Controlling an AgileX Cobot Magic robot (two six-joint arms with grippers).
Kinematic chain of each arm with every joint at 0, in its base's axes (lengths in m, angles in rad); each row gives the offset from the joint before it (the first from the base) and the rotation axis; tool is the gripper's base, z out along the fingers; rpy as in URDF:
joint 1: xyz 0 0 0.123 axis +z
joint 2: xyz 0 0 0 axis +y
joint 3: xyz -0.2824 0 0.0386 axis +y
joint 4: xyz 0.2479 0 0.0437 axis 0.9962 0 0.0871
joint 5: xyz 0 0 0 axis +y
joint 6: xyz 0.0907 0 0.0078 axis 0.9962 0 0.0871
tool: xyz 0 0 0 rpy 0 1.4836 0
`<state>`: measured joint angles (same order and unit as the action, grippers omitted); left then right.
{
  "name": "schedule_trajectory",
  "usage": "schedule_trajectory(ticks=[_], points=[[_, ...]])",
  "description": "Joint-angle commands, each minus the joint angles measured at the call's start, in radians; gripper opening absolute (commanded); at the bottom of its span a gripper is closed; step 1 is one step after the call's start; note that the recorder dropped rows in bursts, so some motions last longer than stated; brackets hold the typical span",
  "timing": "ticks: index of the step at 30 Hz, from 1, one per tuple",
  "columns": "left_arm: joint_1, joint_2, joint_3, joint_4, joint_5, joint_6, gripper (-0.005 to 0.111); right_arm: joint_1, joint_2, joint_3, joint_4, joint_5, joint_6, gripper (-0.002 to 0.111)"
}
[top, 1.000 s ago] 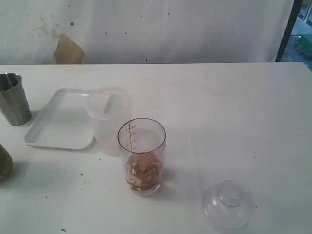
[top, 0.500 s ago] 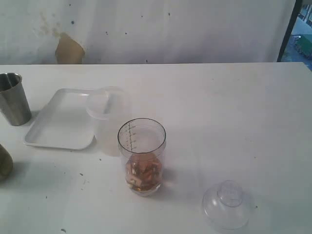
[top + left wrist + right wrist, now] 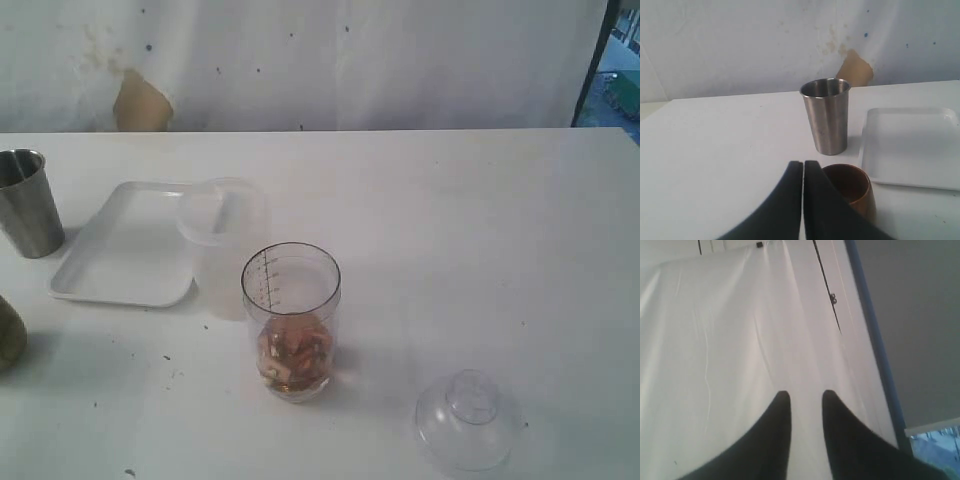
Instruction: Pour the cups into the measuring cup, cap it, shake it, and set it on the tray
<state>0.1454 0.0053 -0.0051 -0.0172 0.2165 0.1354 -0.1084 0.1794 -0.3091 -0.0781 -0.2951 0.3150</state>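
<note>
— Nearest thing?
— The clear dome cap (image 3: 468, 420), knob up, alone on the desk's (image 3: 480, 230) open right side. Next the measuring cup (image 3: 291, 320), clear and straight-walled, brownish bits at its bottom.
— Behind it?
— A frosted tub (image 3: 222, 245) at the corner of the white rimmed tray (image 3: 125, 255). The squat brown cup (image 3: 850, 187) sits at the left edge, the tapered steel tumbler (image 3: 28, 205) farther back.
— Grippers?
— The left gripper (image 3: 803, 167) is pressed together and empty, beside the brown cup; the right gripper (image 3: 806, 397) is slightly apart, holding nothing.

one high view, two wrist views
exterior looks down across the white tabletop (image 3: 480, 220) to the white cloth backdrop (image 3: 400, 60). left wrist sits low and close, sharing the shiny tapered steel tumbler (image 3: 825, 116) and shallow white plastic tray (image 3: 910, 145) at the exterior's left. right wrist tilts up at the backdrop.
</note>
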Motion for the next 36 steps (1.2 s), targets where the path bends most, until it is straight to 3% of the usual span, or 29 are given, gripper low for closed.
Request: schedule_trajectory(ticks=[1,6,11,16,21,22,25,27,30,33,36], points=[[-0.007,-0.005,0.005,-0.008,-0.012,0.0,0.001,-0.001,0.199,-0.174,-0.007,0.192,-0.033,0.042],[-0.007,-0.005,0.005,-0.008,-0.012,0.0,0.001,-0.001,0.443,-0.392,-0.008,0.552,-0.119,0.049],[-0.007,-0.005,0.005,-0.008,-0.012,0.0,0.001,-0.001,0.667,-0.57,0.018,0.715,-0.176,0.049],[-0.007,-0.005,0.005,-0.008,-0.013,0.0,0.001,-0.001,0.855,-0.712,0.195,1.07,-0.486,0.049],[-0.007,-0.005,0.005,-0.008,-0.013,0.0,0.001,-0.001,0.959,-0.737,0.325,1.294,-0.556,0.049],[-0.007,-0.005,0.005,-0.008,-0.013,0.0,0.001,0.0,0.983,-0.734,0.428,1.357,-0.648,0.049],[-0.007,-0.005,0.005,-0.008,-0.013,0.0,0.001,0.033,1.008,-0.726,0.559,1.396,-0.786,0.049],[-0.007,-0.005,0.005,-0.008,-0.013,0.0,0.001,0.112,1.013,-0.694,0.617,1.374,-0.895,0.049],[-0.007,-0.005,0.005,-0.008,-0.013,0.0,0.001,0.209,1.028,-0.674,0.583,1.328,-0.917,0.049],[-0.007,-0.005,0.005,-0.008,-0.013,0.0,0.001,0.341,1.094,-0.659,0.388,1.292,-0.729,0.049],[-0.007,-0.005,0.005,-0.008,-0.013,0.0,0.001,0.407,1.167,-0.651,0.261,1.366,-0.642,0.049]])
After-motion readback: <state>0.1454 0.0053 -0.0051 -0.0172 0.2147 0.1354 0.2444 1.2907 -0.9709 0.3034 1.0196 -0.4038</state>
